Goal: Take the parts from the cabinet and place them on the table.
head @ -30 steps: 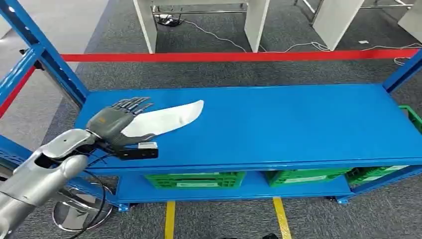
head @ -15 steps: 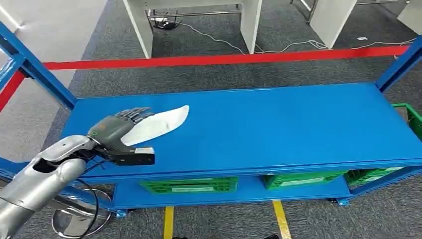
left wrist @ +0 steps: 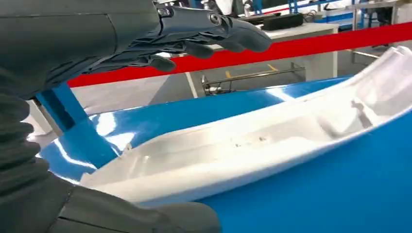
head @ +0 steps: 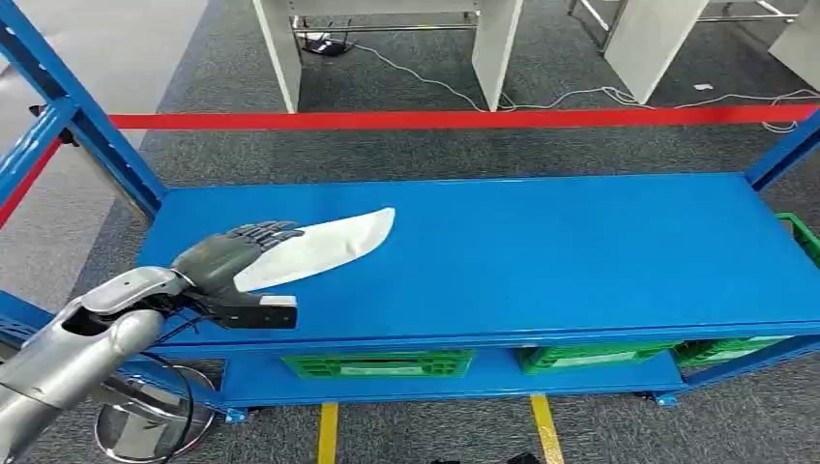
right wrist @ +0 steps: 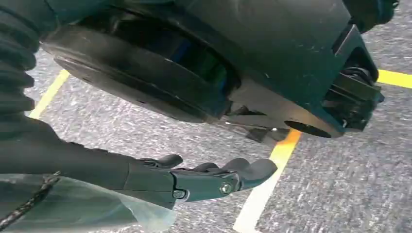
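On the blue bench (head: 541, 261), our left hand (head: 227, 259) is still open over the white part (head: 319, 246), moving lower. Right hand (right wrist: 194, 179) hangs empty, fingers apart.

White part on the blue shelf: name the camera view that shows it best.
The head view shows the white part best: its whole curved outline lies on the blue shelf, one end under the left hand. The left wrist view gives a close look at its hollow inside but crops its ends. The right wrist view faces the floor.
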Robot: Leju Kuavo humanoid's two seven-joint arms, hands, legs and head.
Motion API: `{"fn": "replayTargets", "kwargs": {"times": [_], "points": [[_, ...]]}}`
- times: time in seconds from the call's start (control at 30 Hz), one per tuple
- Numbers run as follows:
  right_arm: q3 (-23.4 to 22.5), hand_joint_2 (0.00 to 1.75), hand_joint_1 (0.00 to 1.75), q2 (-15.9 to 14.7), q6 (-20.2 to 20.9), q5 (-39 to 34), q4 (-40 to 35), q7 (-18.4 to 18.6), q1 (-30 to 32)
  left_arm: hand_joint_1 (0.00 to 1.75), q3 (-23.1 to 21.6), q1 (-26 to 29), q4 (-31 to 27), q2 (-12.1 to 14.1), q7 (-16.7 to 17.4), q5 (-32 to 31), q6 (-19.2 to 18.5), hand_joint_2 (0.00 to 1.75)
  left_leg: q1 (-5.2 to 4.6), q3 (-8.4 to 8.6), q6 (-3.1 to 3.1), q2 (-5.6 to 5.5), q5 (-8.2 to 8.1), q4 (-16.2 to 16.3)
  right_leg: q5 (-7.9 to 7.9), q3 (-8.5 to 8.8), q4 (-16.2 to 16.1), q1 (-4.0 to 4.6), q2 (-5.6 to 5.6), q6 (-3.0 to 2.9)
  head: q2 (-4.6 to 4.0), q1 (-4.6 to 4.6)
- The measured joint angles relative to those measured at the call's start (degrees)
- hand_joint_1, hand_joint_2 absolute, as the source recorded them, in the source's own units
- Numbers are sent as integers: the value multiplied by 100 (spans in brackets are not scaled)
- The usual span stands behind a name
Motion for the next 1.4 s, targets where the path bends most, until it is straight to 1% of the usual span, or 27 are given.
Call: {"fn": "replayTargets", "kwargs": {"times": [0.03, 0.07, 0.1, 0.2, 0.27, 0.3, 0.37, 0.4, 0.43, 0.47, 0.57, 0.63, 0.7, 0.77, 0.8, 0.9, 0.93, 0.97, 1.0, 1.03, 1.07, 1.1, 1.2, 1.27, 1.3, 1.33, 1.4], "points": [[0, 175, 0, -2, 0, 5, 0, 16, 5, 0, -17, -3, 15, 7, 0, -35, 2, 175, 2, 19, -21, -7, -16, 8, 254, 251, -523, -4, -6, -11, 0, -2], [0, 175, 0, -2, -2, 7, 0, 20, 14, 0, -33, -15, 31, 20, 7, -90, 18, 175, -1, 14, -47, -11, -37, 21, 374, 434, -949, -7, -11, -27, 0, 4], [0, 175, 0, -2, 0, 13, 0, 29, 13, 0, -48, -35, 55, 42, 42, -169, 50, 175, -58, -28, -87, -23, -65, 89, 298, 585, -1105, -3, -3, -44, 0, 2], [-2, 175, 0, -7, 0, 20, 0, 46, 33, 0, -114, -70, 142, 61, 162, -519, 247, 175, -38, -38, -144, -16, -32, 66, 289, 532, -1070, 19, 22, -140, 0, -11], [-7, 175, 0, -9, -4, 22, 0, 40, 23, 0, -177, -114, 203, 92, 206, -671, 350, 175, -20, -74, -217, -7, -147, 172, 321, 554, -1104, -23, 17, -220, 0, -17], [-7, 175, 0, -11, -2, 22, 0, 40, 15, 0, -201, -153, 234, 105, 212, -732, 385, 175, -12, -190, -246, -3, -330, 455, 315, 557, -1104, -23, 13, -249, 0, -46], [-7, 175, 0, -11, 9, 31, 0, 37, 16, 0, -240, -183, 324, 107, 225, -824, 437, 175, -6, -612, -286, -2, -754, 1394, 309, 560, -1104, -20, 8, -259, 0, -42], [-7, 175, 0, -11, 11, 33, 0, 37, 22, 0, -271, -178, 370, 109, 227, -839, 439, 175, -5, -781, -292, -2, -863, 1750, 305, 561, -1102, -20, 8, -266, 0, -41], [-7, 175, 0, -11, 11, 37, 0, 37, 31, 0, -289, -175, 407, 109, 229, -848, 439, 175, -2, -843, -293, -2, -838, 1860, 303, 566, -1102, -20, 8, -267, 0, -41], [-7, 175, 0, -11, 9, 37, 0, 37, 33, 0, -317, -179, 435, 109, 232, -855, 444, 175, 0, -779, -282, -2, -672, 1713, 301, 575, -1101, -20, 12, -267, 0, -41], [-7, 175, 0, -11, 11, 42, 0, 35, 24, 0, -354, -235, 483, 112, 232, -927, 450, 175, -3, -157, -205, 1, 92, 305, 277, 618, -1101, -19, 18, -239, 0, -41], [-9, 175, 0, -11, 11, 53, 0, 35, 15, 0, -387, -291, 557, 109, 232, -1020, 459, 175, -44, -72, -165, 3, -25, 74, 275, 576, -1084, 15, 25, -182, 0, -41], [-9, 175, 0, -11, 11, 57, 0, 35, 22, 0, -419, -289, 640, 109, 232, -1080, 485, 175, -58, -91, -137, -5, -30, 99, 292, 579, -1121, 2, 11, -130, 0, -37], [-7, 175, 0, -13, 11, 70, 0, 37, 10, 0, -457, -294, 708, 94, 232, -1128, 522, 175, -3, -44, -64, 6, 20, 10, 228, 527, -1079, -1, 14, -60, 0, -35], [-7, 175, 0, -11, 11, 72, 0, 35, 7, 0, -470, -316, 759, 74, 232, -1130, 542, 175, -1, -41, -26, 8, 16, 8, 61, 435, -841, 6, 6, -41, 0, -11], [-9, 175, 0, -11, 15, 70, 0, 33, 2, 0, -511, -304, 920, 11, 232, -1145, 564, 175, -12, -51, 2, 14, 13, 14, -488, -198, 460, 5, 4, -13, 0, 4], [-11, 175, 0, -13, 17, 68, 0, 35, -7, 14, -520, -291, 979, -11, 229, -1143, 566, 175, -15, -46, 3, 15, 13, 15, -486, -304, 665, 7, 5, -4, 0, 2], [-11, 175, 0, -11, 15, 72, 0, 44, -17, 75, -520, -303, 1032, -48, 208, -1125, 562, 175, -15, -38, 3, 12, 11, 16, -353, -256, 562, 7, 3, -8, 0, 2], [-9, 175, 0, -13, 11, 81, 0, 51, -21, 152, -522, -319, 1084, -68, 164, -1104, 507, 175, -15, -24, 1, 5, 8, 17, -133, -101, 245, 6, 3, -19, 0, 7], [-9, 175, 0, -15, 11, 94, 0, 59, -23, 175, -524, -320, 1132, -83, 111, -1053, 450, 175, -13, -3, -6, -1, -1, 18, 142, 160, -276, 5, 0, -37, 0, 4], [-9, 175, 0, -18, 9, 99, 0, 55, -16, 175, -524, -320, 1167, -87, 59, -992, 395, 175, -13, 13, -27, -6, -16, 28, 369, 432, -824, 3, -5, -51, 0, 4], [-7, 175, 0, -20, 4, 105, 0, 55, -14, 175, -524, -321, 1211, -87, 9, -929, 360, 175, -49, -2, -60, -10, -31, 45, 263, 563, -1037, 16, -2, -62, 0, -2], [-4, 175, 0, -20, 6, 107, 0, 53, 6, 175, -524, -310, 1301, -70, -103, -771, 284, 175, -47, -38, -141, -13, -1, 46, 281, 582, -1089, 29, 27, -142, 0, -2], [-4, 175, 0, -24, -5, 107, 0, 53, 13, 175, -522, -295, 1340, -57, -122, -750, 275, 175, -34, -45, -196, -8, -55, 77, 325, 595, -1132, -14, 19, -223, 0, -4], [-4, 175, 0, -28, -2, 105, 0, 53, 5, 175, -522, -302, 1346, -48, -131, -730, 273, 175, -30, -100, -226, -1, -181, 233, 328, 595, -1132, -14, 21, -245, 0, -29], [-2, 175, 0, -28, 0, 107, 0, 53, 1, 175, -520, -307, 1362, -46, -138, -704, 269, 175, -19, -254, -258, 2, -398, 596, 325, 595, -1131, -13, 20, -262, 0, -48], [-2, 175, 0, -28, 11, 112, 0, 53, 13, 175, -522, -283, 1384, -44, -160, -645, 223, 175, -12, -680, -295, 2, -805, 1547, 320, 593, -1129, -6, 12, -269, 0, -44]]}}
